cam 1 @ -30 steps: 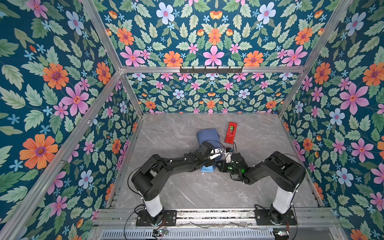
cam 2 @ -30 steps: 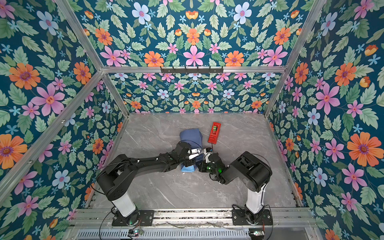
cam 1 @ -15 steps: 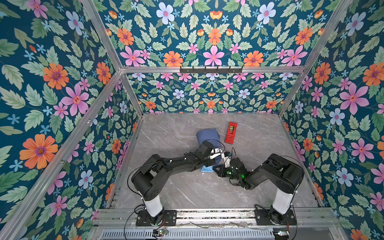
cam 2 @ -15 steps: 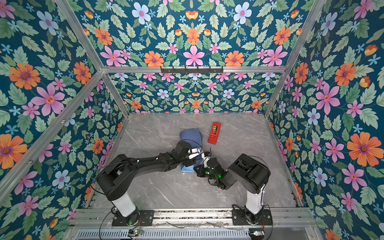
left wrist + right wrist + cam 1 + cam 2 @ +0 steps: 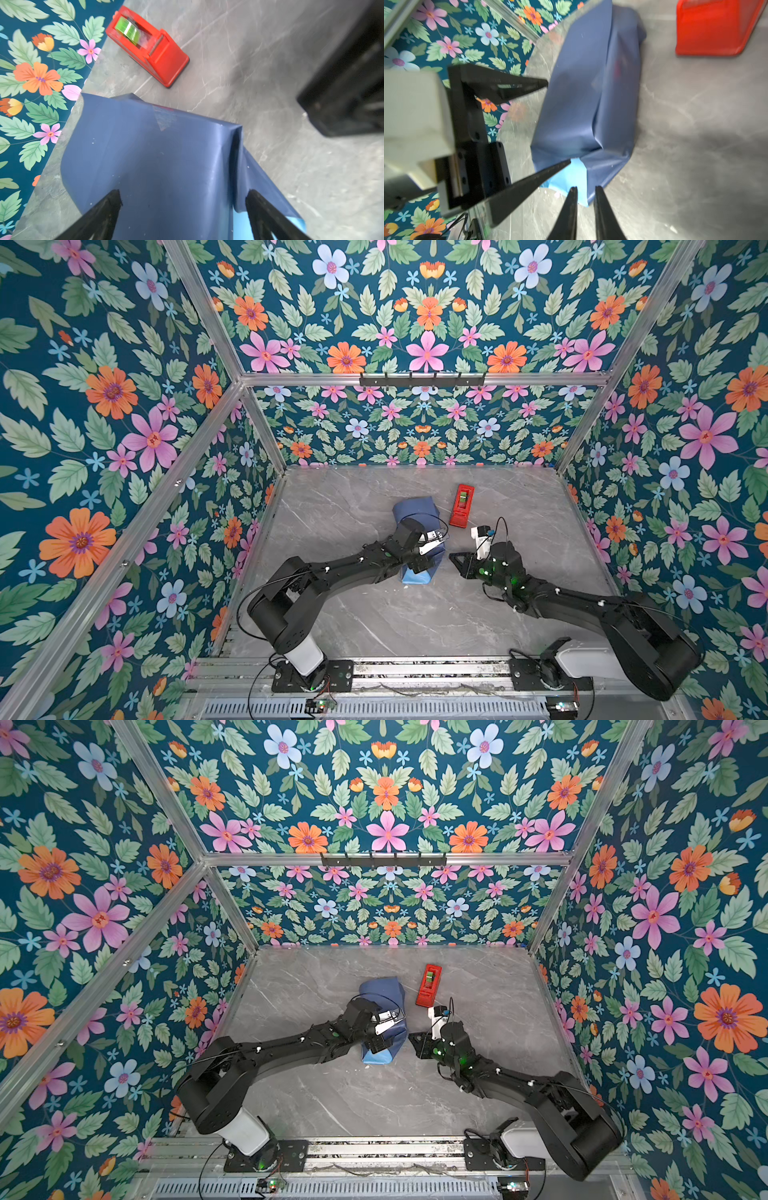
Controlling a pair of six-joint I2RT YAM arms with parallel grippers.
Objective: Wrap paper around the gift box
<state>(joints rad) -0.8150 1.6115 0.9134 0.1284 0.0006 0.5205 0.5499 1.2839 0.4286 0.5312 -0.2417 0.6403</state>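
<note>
The paper (image 5: 155, 166), dark face outward (a light-blue flap shows at one end), lies bundled in the middle of the table (image 5: 374, 614), near the red tape dispenser (image 5: 461, 506). The left claw (image 5: 182, 193) straddles it, spread wide, released. The right claw (image 5: 586, 187), just beside the flap, is barely parted, grasping nothing
</note>
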